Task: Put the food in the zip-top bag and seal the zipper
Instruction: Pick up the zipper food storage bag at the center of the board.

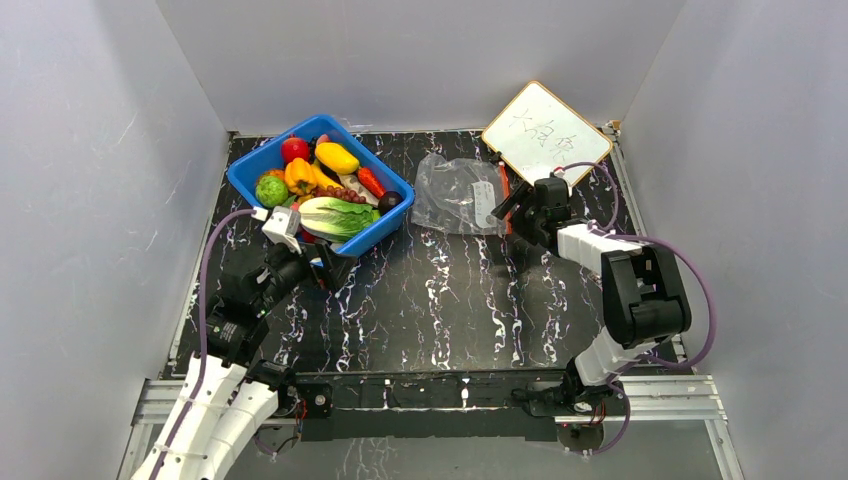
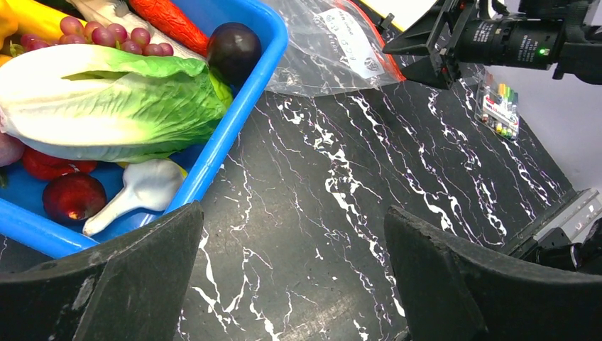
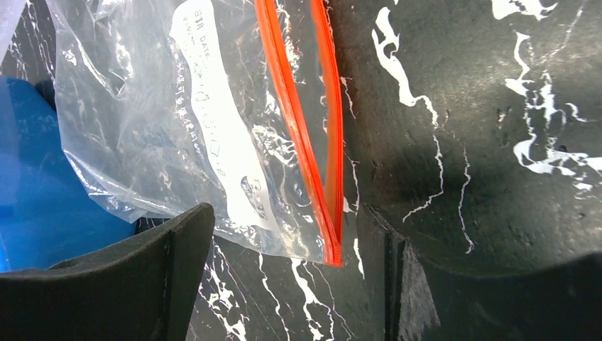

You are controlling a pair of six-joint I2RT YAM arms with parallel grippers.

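Plainly nothing is done yet: the blue bin [image 2: 234, 117] holds all the food [image 1: 335, 215], the zip-top bag [image 1: 455, 195] lies flat and empty on the table [image 1: 440, 290] beside it, the left gripper [image 2: 294, 284] gapes wide and empty, the right gripper is closing on the bag's zipper edge, and the zipper [image 3: 294, 128] awaits sealing.

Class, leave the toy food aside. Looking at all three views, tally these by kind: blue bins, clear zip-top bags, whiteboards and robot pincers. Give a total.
blue bin: 1
zip-top bag: 1
whiteboard: 1
Pincers: 2, the left pincer and the right pincer
Total: 5
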